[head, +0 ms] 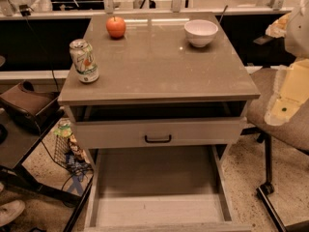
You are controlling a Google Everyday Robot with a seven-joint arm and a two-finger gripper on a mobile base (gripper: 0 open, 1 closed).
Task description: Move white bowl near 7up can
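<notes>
Gripper [281,108]: the pale, cream-coloured end of the arm at the right edge of the view, hanging beside the table's right side and above the seat of an office chair [270,88]. Its closure cannot be told from this angle. It touches nothing on the table and is well apart from every task object.

White bowl [201,32]: nearest of the table objects to the gripper. It stands upright on its foot at the far right corner of the table top [159,74], mouth upward, just inside the back edge.

Apple [116,27]: orange-red, at the far left of the top, roughly level with the bowl and well apart from it.

7up can [84,61]: upright at the left edge of the top, nearer the front than the apple — diagonally across the surface from the bowl, with bare grey top between them. The can and the bowl are well apart.

Below the top: an upper drawer [159,129] with a dark handle [158,139], a dark gap showing above its front; a lower drawer [157,187] pulled far out toward the camera.

Surroundings: a wire basket [65,151] on the floor to the left of the table — and a brown object [29,105] on a low surface beyond it.
</notes>
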